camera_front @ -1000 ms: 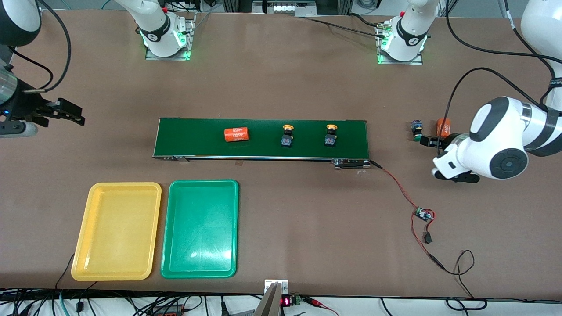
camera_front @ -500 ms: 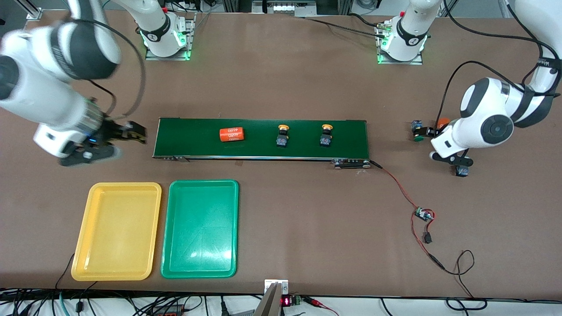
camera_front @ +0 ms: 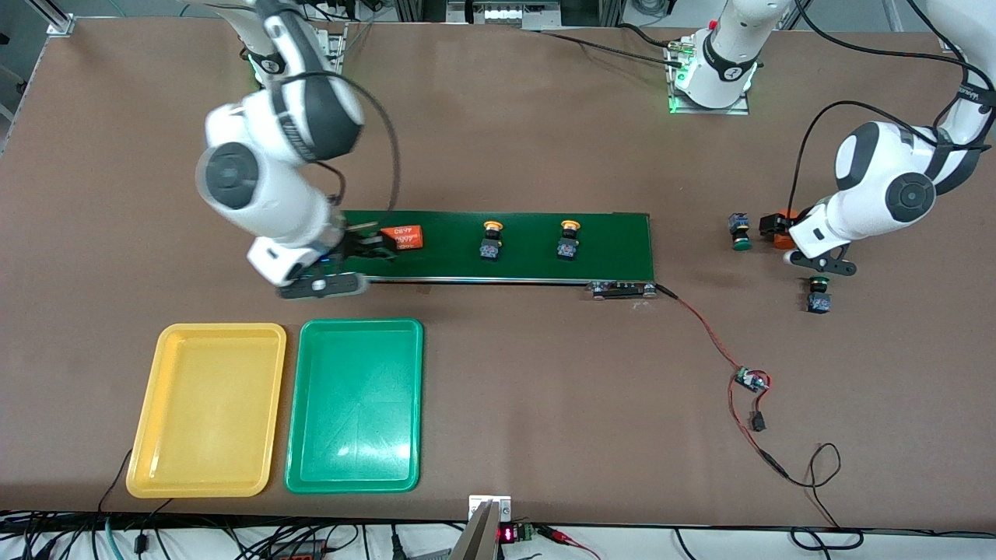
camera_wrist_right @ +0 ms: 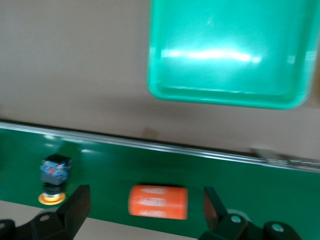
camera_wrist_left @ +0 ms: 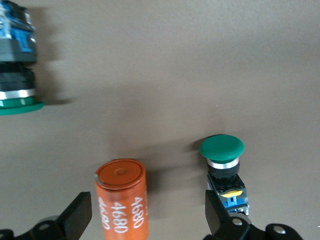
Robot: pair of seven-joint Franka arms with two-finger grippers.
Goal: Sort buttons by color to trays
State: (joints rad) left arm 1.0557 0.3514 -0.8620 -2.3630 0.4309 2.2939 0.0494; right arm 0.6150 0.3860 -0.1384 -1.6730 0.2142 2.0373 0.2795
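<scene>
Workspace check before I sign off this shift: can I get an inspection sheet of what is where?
Surface: brown table, long dark-green belt across its middle.
Job's things: two yellow buttons on the belt; two green buttons on the table at the left arm's end; yellow tray and green tray side by side, both empty.
Clutter: orange cylinder on the belt; second orange cylinder below the left gripper.
Grippers: right gripper open over the belt's cylinder; left gripper open.
Cables: red wire from the belt to a small board.
Surroundings: two more white robot arms at the table's back edge.
</scene>
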